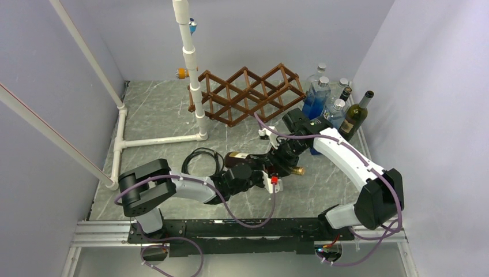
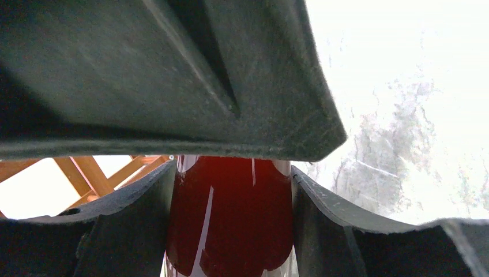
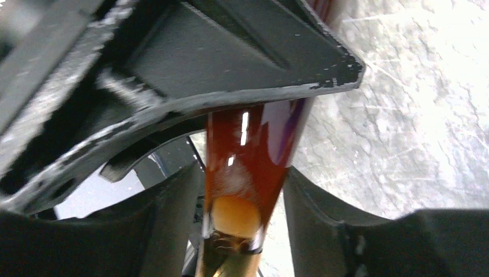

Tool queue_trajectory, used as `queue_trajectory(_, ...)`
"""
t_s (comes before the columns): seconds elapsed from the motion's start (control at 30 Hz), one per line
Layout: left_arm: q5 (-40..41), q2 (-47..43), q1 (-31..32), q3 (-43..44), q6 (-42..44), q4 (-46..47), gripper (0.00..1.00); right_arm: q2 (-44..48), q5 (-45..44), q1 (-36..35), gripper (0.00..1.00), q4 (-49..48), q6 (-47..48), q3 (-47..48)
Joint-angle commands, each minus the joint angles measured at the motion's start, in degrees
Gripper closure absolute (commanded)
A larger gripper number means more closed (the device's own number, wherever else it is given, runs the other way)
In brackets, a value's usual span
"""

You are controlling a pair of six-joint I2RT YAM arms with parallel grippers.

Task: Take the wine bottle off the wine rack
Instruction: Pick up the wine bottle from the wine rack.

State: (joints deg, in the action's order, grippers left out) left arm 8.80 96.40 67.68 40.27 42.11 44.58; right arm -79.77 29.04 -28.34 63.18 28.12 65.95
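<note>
Left arm lies low, reaching from its base across to the middle of the table (image 1: 161, 115); the right arm folds at its elbow on the far right, white forearm running up and left, wrist turned back down toward the near side. Between them, the wine bottle (image 1: 233, 157), lying on its side, well clear of the wine rack (image 1: 248, 92) and in front of it; base pointing left, gold foil cap (image 1: 297, 171) to the right.

The left gripper (image 1: 256, 168) is about half open and clamped across the body; in its wrist view both dark fingers (image 2: 127, 219) press the glossy red-brown glass (image 2: 230, 213), the rack's slanted wooden slats (image 2: 86, 173) behind.

The right gripper (image 1: 284, 161) sits at the neck end, jaws narrow; its matte black, scuffed fingers (image 3: 323, 219) flank the tapering amber shoulder (image 3: 248, 161) closely, but whether they bite or merely brush I cannot tell; foil (image 3: 230, 265) below, grey veined marble-look surface beyond.
</note>
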Motion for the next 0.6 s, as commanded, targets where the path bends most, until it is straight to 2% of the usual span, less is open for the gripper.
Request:
queue_trajectory(0.0, 0.31, -3.57, -1.22, -0.49, -2.98, 2.62, 1.00, 2.82, 7.26, 0.28, 0.38, 0.44, 1.81, 1.90)
queue_trajectory(0.13, -0.40, -3.94, -1.32, -0.50, -3.11, 2.32, 1.00, 3.93, 8.29, 1.14, 0.30, 1.53, 2.50, 2.37)
queue_trajectory(0.33, -0.42, -3.94, -1.45, -0.86, -3.30, 2.97, 1.00, 5.41, 10.42, 4.37, 0.27, 3.40, 3.94, 3.74)
queue_trajectory(0.57, -0.77, -4.40, -1.76, -0.57, -4.50, 2.50, 1.00, 8.77, 23.58, 15.45, 0.22, 10.56, 12.98, 9.79)
